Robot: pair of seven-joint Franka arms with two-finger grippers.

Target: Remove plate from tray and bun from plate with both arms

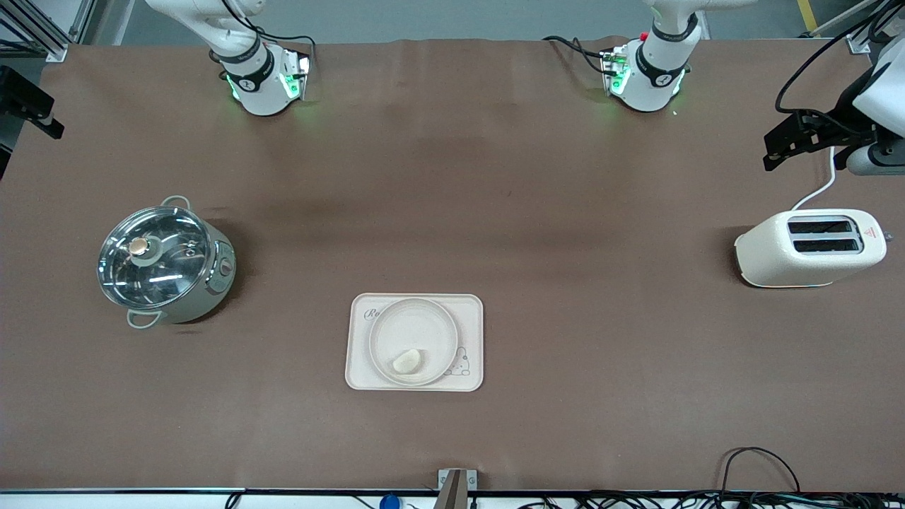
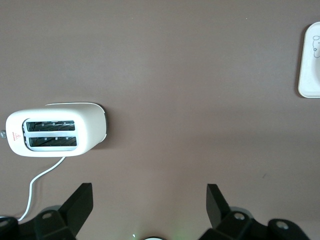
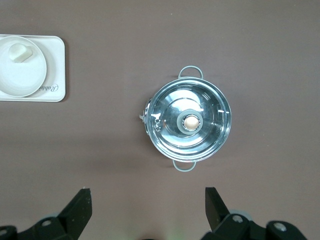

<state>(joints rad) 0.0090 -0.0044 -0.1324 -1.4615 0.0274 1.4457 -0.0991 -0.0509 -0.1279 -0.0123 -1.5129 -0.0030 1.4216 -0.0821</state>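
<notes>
Both grippers wide, empty: left gripper (image 2: 147, 202) high over the toaster (image 1: 809, 247), right gripper (image 3: 145, 205) high over the pot (image 1: 164, 263); bun (image 1: 408, 362) at the plate's (image 1: 396, 325) six o'clock, plate on tray (image 1: 472, 308); best to pinch the plate's rim squarely and lift level.

bun (image 1: 408, 362) on plate (image 1: 413, 341) | plate on tray (image 1: 357, 353) | tray mid-table

The bun (image 1: 408, 362) is resting on the plate (image 1: 413, 341), which is resting on the tray (image 1: 471, 339) near the front camera. A lidded pot (image 1: 164, 264) is being kept toward the right arm's end of the table, a toaster (image 1: 810, 247) toward the left arm's end.
</notes>
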